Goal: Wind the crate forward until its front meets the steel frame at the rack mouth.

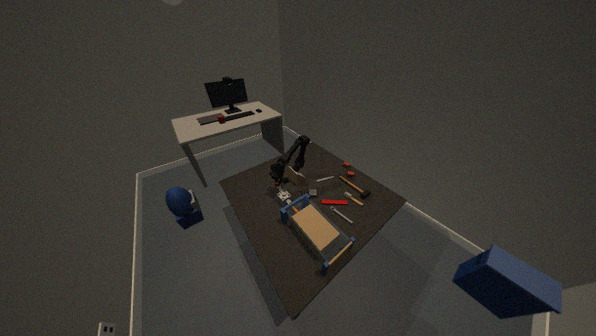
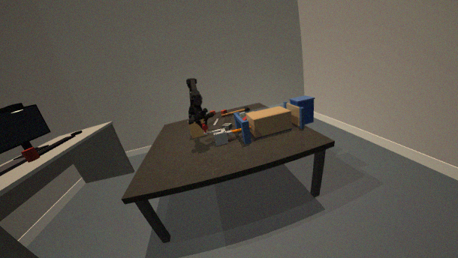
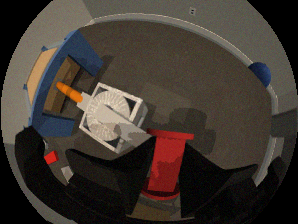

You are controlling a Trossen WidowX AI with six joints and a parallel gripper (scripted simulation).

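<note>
My gripper (image 1: 277, 184) (image 2: 204, 128) (image 3: 166, 142) is shut on the red grip of the winch handle (image 3: 167, 170). The handle's grey arm reaches across the top of the white winch (image 1: 283, 195) (image 2: 221, 139) (image 3: 115, 98); its key end is hidden under the arm. An orange strap (image 1: 295, 208) (image 2: 236, 130) (image 3: 69, 92) runs from the winch through the blue steel frame (image 2: 246, 139) (image 3: 90, 55). The tan crate (image 1: 315, 227) (image 2: 268, 121) looks flat inside the cubby, with its front a little behind the frame.
A wooden block (image 1: 296, 177) (image 2: 196, 130) stands beside the gripper. A small grey block (image 1: 313, 192) lies near the winch. Beyond are a red bar (image 1: 334, 201), a wrench (image 1: 342, 215), a brush (image 1: 354, 198), a hammer (image 1: 354, 185) and red pieces (image 1: 351, 173).
</note>
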